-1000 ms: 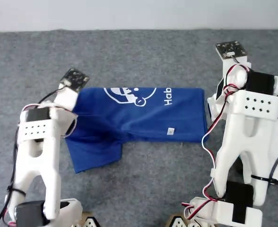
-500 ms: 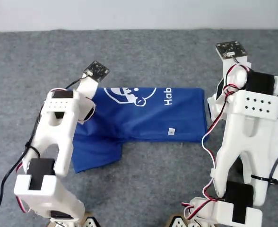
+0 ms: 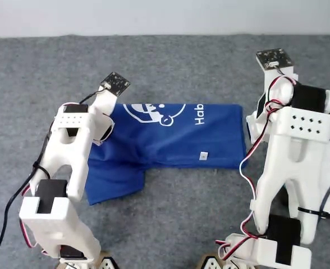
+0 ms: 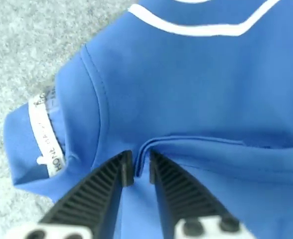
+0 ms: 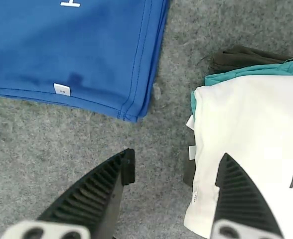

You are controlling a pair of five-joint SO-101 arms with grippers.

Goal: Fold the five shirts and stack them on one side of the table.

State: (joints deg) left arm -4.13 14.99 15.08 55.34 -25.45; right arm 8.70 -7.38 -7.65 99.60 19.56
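Note:
A blue shirt (image 3: pixel 170 140) with white print lies partly folded across the middle of the grey table, one sleeve (image 3: pixel 111 182) sticking out toward the front. My left gripper (image 4: pixel 139 168) is slightly open around a raised crease of the blue shirt (image 4: pixel 196 89) beside its collar label (image 4: pixel 47 129). The left arm (image 3: pixel 75 134) covers that end of the shirt in the high view. My right gripper (image 5: pixel 176 167) hangs open over bare table, between the blue shirt's hem corner (image 5: pixel 131 112) and a stack of folded shirts (image 5: pixel 246 149).
The stack at the right has a white shirt on top, with a teal one (image 5: pixel 258 72) and a dark one (image 5: pixel 246 55) under it. The right arm (image 3: pixel 297 123) stands over that side. Grey table (image 3: pixel 182 67) runs free behind the blue shirt and in front of it.
The left arm has swung from the shirt's left edge a little to the right, over the collar end. The shirt barely shifted. The right arm has kept still.

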